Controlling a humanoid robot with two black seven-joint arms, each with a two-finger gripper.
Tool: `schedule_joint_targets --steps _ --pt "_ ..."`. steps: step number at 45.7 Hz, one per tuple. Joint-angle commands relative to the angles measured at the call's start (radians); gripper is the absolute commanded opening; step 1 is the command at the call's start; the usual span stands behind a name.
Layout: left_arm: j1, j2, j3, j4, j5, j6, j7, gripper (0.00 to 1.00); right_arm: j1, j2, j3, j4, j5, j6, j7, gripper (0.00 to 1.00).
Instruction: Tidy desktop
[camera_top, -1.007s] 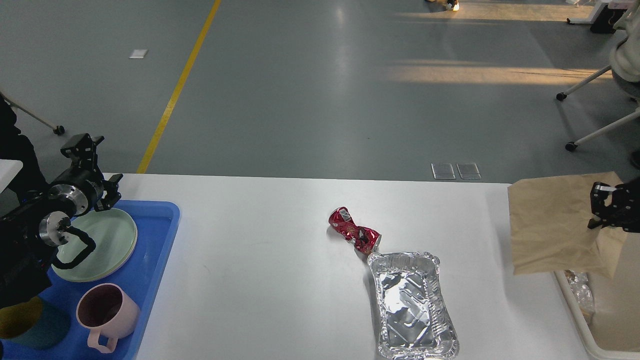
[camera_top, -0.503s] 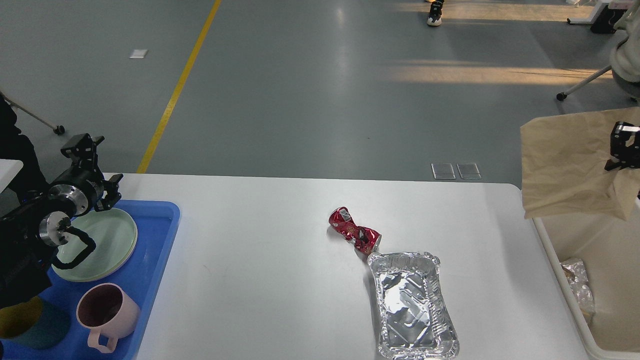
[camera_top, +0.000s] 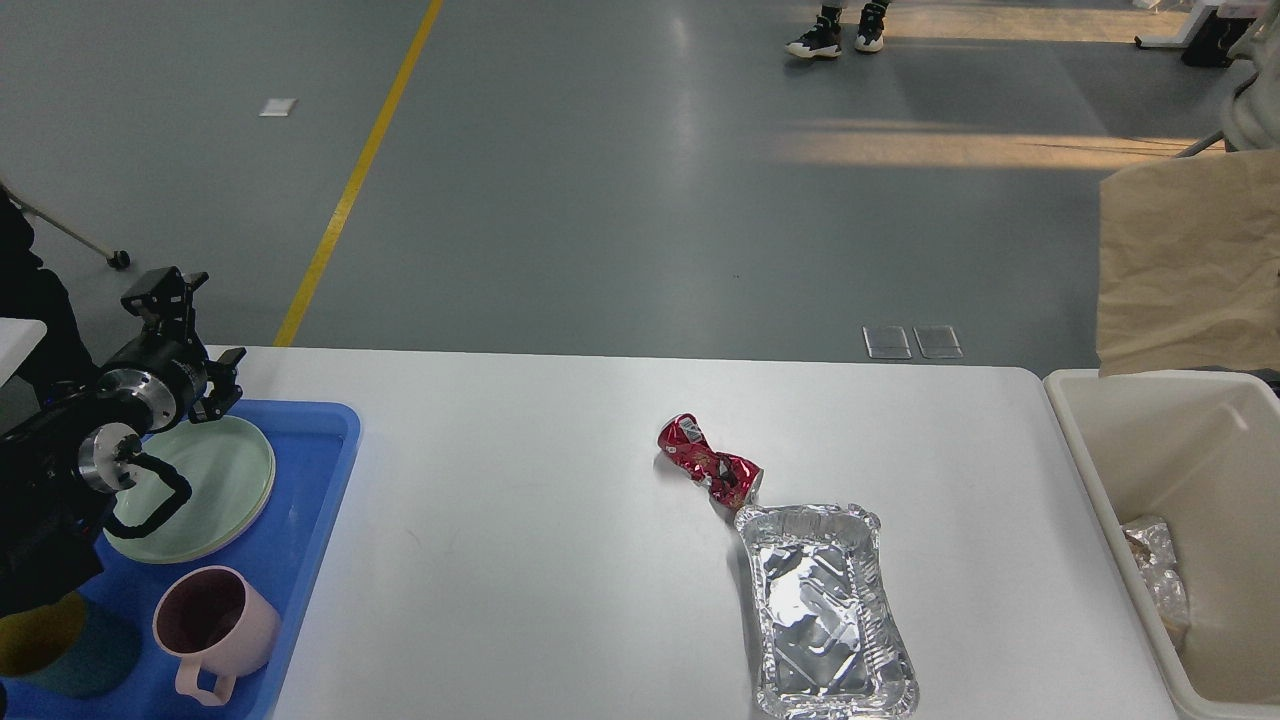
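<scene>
Desktop (camera_top: 520, 520) spreads white before me, bearing a crushed red can (camera_top: 709, 468) just beside a foil tray (camera_top: 830, 610). My left gripper (camera_top: 185, 340) hangs over the blue tray (camera_top: 320, 470) by a green plate (camera_top: 205, 485); whether it is parted I cannot tell. Brown paper bag (camera_top: 1185, 265) hangs above the cream bin (camera_top: 1100, 470); my right gripper is out of sight.

this looks like a large robotics lab or industrial test hall. a wide, glossy grey poured floor (camera_top: 620, 170) stretches far behind the plain white bench (camera_top: 520, 560), crossed by a painted yellow safety line (camera_top: 358, 175). two metal floor outlet plates (camera_top: 912, 341) sit just past the bench edge, a wheeled chair leg (camera_top: 70, 235) shows at left, and someone's sneakered feet (camera_top: 838, 38) stand at the far edge.
</scene>
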Motion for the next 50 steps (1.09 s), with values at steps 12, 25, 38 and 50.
schedule_joint_targets --steps 12,25,38,50 --pt "0.000 0.000 0.000 0.000 0.000 0.001 0.000 0.96 -0.015 -0.083 -0.020 -0.019 0.001 0.000 -0.003 0.00" --pt "0.000 0.000 0.000 0.000 0.000 -0.001 0.000 0.96 -0.027 -0.152 -0.020 -0.027 0.004 0.000 -0.003 0.00" --pt "0.000 0.000 0.000 0.000 0.000 -0.001 0.000 0.96 -0.047 -0.178 -0.022 -0.030 0.007 0.000 -0.003 0.00" --pt "0.001 0.000 0.000 0.000 0.000 0.001 0.000 0.96 -0.069 -0.198 -0.020 -0.036 0.008 0.000 -0.003 0.00"
